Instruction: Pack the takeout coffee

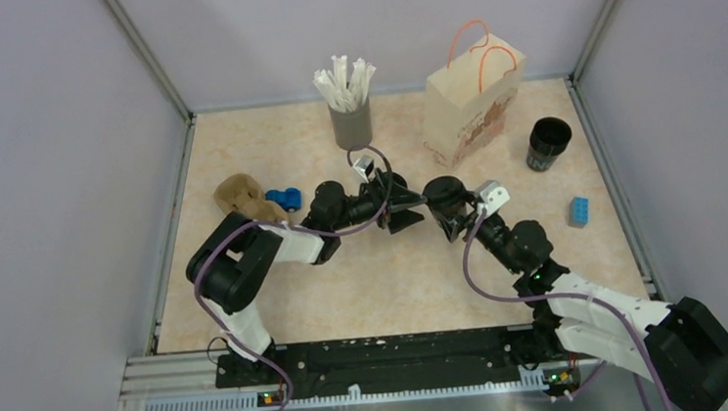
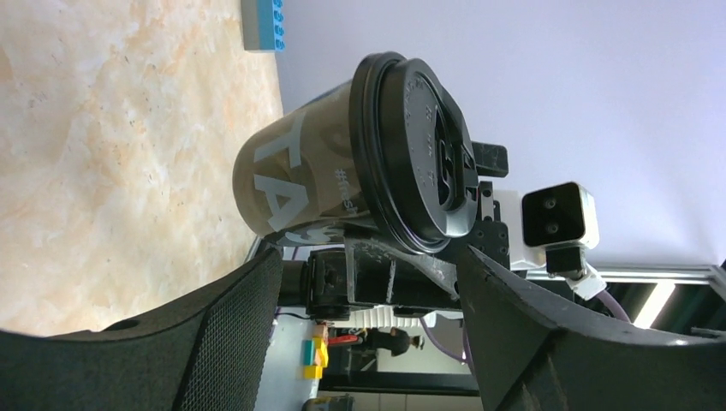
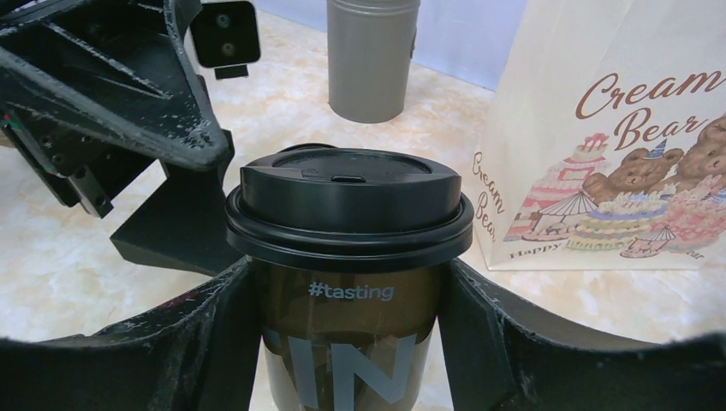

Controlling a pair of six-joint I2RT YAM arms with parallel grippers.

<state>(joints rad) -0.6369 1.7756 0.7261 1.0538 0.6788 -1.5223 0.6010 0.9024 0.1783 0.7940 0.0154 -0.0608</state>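
Beige marbled worktop [image 1: 386, 282] across the middle of the frame. Printed paper bag [image 1: 470, 109] standing upper right. At centre, right hand [image 3: 351, 308] clamped on both sides of the lidded black takeout coffee [image 3: 351, 360], possibly lifted off the surface. Just left of it, left hand [image 1: 406, 209] spread wide, grasping nothing.

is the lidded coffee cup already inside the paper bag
No, the lidded cup is held by the right tool, outside the paper bag that stands behind it.
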